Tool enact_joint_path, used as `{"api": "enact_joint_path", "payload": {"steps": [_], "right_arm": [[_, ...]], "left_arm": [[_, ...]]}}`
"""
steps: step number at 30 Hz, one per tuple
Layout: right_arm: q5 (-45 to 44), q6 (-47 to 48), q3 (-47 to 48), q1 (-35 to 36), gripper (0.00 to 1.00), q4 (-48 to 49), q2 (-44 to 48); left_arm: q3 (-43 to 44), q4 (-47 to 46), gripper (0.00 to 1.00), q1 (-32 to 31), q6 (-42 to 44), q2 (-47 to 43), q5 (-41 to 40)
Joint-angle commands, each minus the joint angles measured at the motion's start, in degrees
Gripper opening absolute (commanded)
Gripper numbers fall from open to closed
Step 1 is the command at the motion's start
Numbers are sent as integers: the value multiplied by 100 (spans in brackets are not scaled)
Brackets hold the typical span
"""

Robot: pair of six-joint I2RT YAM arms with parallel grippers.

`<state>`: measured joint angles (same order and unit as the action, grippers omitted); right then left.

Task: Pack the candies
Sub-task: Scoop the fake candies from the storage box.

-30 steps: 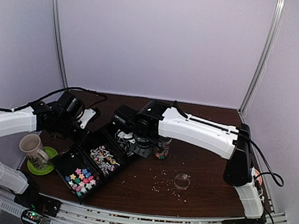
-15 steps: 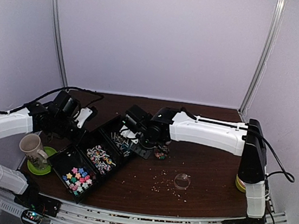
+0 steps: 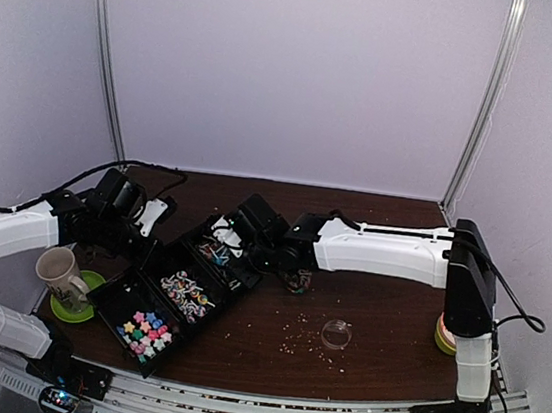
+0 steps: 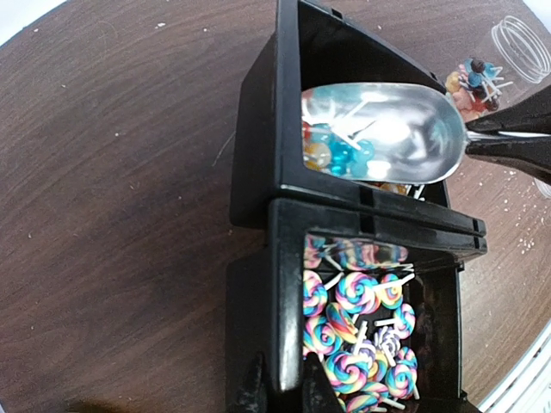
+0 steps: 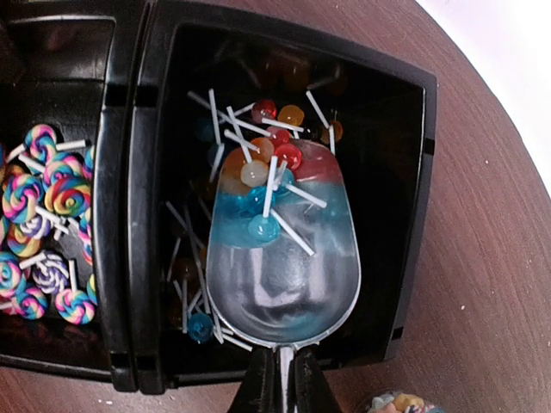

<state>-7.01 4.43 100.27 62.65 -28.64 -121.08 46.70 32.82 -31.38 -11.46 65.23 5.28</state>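
The right fingers [image 5: 269, 391] are pressed together on the thin handle of a metal scoop [image 5: 280, 258]. Its bowl lies inside the far compartment of the black 3-compartment tray [image 5: 120, 172]. The scoop's long axis runs straight out from those fingers. A cluster of ball lollipops [image 5: 263, 172] sits at its far lip, sticks pointing every way, and more lie loose on the compartment floor beneath.

The left fingers [image 4: 251, 391] are clamped on the tray's side wall beside the swirl lollipops [image 4: 357, 327], apparently to steady it. The star candies [image 3: 147, 330] fill the nearest compartment.

The glass jar [image 4: 519, 36], already holding some lollipops, stands on the desk [image 4: 112, 215] just outside the tray, back toward the right wrist and off to its right. The load probably has to come up level, then back and rightward. Only the right arm is placed for that.
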Motion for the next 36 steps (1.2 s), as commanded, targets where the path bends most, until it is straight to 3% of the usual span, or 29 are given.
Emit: {"api": "enact_joint_path", "payload": {"steps": [1,13,25,36], "right_arm": [[511,-58,-388,37,0,486,-110],[565,-334,-1662,-16,0,2290,401],[389,-358,-2737,-158,0,3123,1521],[142,-273,-3123,-224,0,3392,2109]], "left_arm": [[226,-1559,0,-117,-38,-377,1081],[233,-1467,0,90,-173,-322,875],[385,-1146,0,302,-260,50,676],[402,-1102,0,311,-251,100,625]]}}
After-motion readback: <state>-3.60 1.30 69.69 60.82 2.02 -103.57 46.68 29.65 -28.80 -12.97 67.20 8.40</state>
